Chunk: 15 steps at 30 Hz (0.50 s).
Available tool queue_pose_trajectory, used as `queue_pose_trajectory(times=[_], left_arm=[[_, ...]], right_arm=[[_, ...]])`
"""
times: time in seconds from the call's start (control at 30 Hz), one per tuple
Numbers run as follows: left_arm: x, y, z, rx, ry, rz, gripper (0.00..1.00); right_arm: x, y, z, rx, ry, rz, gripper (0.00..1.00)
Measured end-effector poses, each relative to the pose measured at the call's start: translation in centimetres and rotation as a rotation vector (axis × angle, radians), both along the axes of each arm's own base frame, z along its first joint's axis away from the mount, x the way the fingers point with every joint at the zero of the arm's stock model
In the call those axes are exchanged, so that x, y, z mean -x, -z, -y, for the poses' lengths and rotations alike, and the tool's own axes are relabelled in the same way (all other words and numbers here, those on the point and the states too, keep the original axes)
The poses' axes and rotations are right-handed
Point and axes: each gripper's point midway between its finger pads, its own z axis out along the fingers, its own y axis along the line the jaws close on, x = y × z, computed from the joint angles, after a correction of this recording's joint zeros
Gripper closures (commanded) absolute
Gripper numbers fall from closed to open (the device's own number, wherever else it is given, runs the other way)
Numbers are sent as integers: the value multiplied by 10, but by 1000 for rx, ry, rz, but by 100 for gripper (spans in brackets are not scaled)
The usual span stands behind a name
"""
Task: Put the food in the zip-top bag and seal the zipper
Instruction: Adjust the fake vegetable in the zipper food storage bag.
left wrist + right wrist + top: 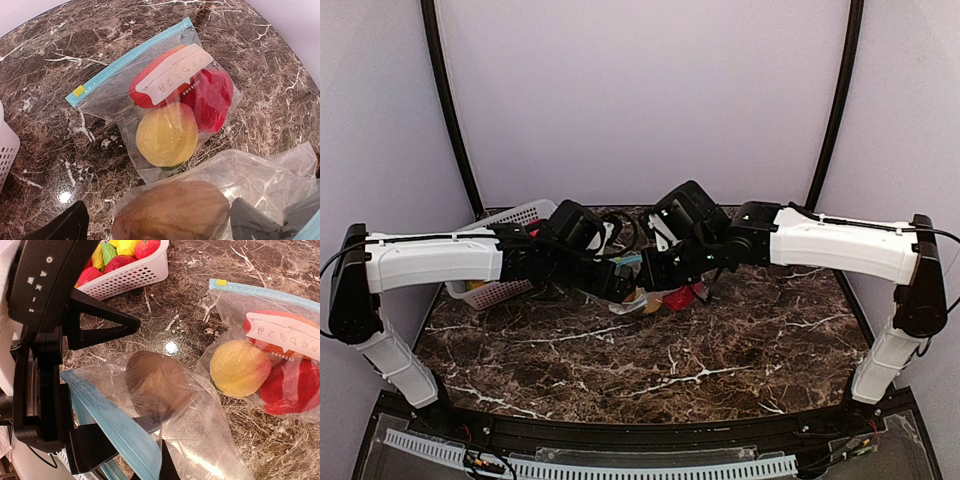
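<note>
Four pieces of food sit in bags, and we count two bags. Three pieces lie in the flat bag (107, 100) on the table (50, 60): one red-orange piece (145, 92), one red piece (212, 100) and one yellow piece (167, 135), all pressed against each other. A sliver of green shows under the yellow one; we cannot tell whether it is a separate piece. This bag's teal zipper strip lies straight, with one yellow tab at its end; whether it is sealed we cannot tell.

The fourth, one brown piece (172, 212), rests inside the raised bag (250, 172), just beside the flat bag. Its mouth gapes, and its teal strip curves away in the right wrist view.

We see the left gripper (160, 202) with its jaws wide apart, one finger on each side of the brown piece and clamped on nothing we can see. The right gripper (162, 455) has its jaws together, pinching the raised bag's plastic by the zipper strip.

One white basket (132, 275) stands further off, apart from both bags. It holds more food: we count at least five pieces in red, yellow and green, partly hidden behind the left gripper.
</note>
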Motion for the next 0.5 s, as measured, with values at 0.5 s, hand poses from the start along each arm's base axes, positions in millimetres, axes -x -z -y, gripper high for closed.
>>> queue_pose_trajectory(times=[0.5], left_arm=[[-1,3,-9,-43,-36,0,1]], right_arm=[[-1,1,1,6,6,4,100]])
